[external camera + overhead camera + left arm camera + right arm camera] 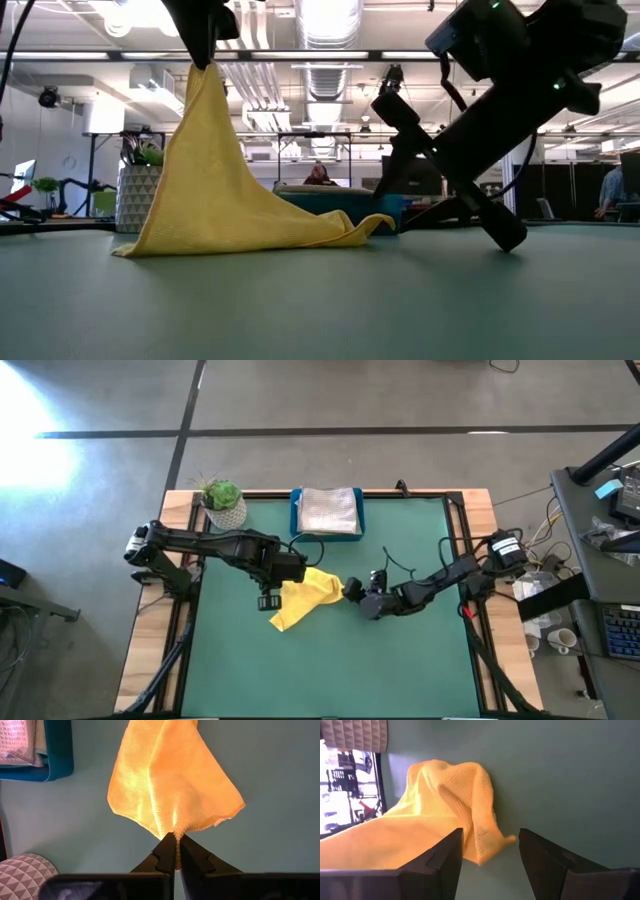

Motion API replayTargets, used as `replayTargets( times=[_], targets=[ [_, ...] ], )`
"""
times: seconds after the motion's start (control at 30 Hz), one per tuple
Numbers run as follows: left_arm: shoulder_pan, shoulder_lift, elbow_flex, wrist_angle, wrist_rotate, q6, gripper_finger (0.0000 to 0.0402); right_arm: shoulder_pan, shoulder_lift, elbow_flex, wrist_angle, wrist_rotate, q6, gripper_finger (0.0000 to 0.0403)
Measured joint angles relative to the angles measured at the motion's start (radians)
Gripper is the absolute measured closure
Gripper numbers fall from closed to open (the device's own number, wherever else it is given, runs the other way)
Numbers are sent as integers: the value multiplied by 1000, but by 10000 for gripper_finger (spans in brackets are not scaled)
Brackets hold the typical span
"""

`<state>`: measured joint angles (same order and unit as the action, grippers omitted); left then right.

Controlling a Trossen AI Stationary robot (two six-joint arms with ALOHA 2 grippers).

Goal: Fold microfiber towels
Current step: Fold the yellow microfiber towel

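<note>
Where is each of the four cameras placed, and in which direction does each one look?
High: above, straight down on the table; both arms show.
Low: at tabletop height, looking level; the left gripper lifts the yellow towel.
Left wrist: behind its own fingers, shut on the towel.
Right wrist: behind its open fingers, beside the towel's edge.
Shared: all four see the yellow towel.

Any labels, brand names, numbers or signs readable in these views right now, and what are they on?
No text can be read in any view.
Yellow towel, held up by the shut left gripper: no tag or print shows.
Blue tray and plant pot: unmarked; the pot has only a triangle pattern.
Right arm's white label: too small to read.
</note>
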<state>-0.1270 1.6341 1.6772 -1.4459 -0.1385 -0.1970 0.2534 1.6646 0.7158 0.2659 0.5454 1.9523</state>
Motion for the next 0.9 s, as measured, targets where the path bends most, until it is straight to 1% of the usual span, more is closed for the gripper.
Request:
replayTargets(
  times=[0.13,0.33,0.5,0.63,0.7,0.9],
  targets=[
    [0,0,0,4,0,2,402,-34,0,0,3,-81,-49,220],
    [1,0,0,7,0,3,402,-72,0,16,6,-85,-124,223],
    [1,0,0,9,0,3,402,-97,1,28,5,-164,-217,244],
    [1,0,0,9,0,3,402,-103,1,27,-3,-171,-231,264],
    [1,0,0,9,0,4,402,-103,8,26,-1,-179,-245,268],
    [1,0,-1,9,0,4,402,-105,48,42,5,-251,-290,273]
  ],
)
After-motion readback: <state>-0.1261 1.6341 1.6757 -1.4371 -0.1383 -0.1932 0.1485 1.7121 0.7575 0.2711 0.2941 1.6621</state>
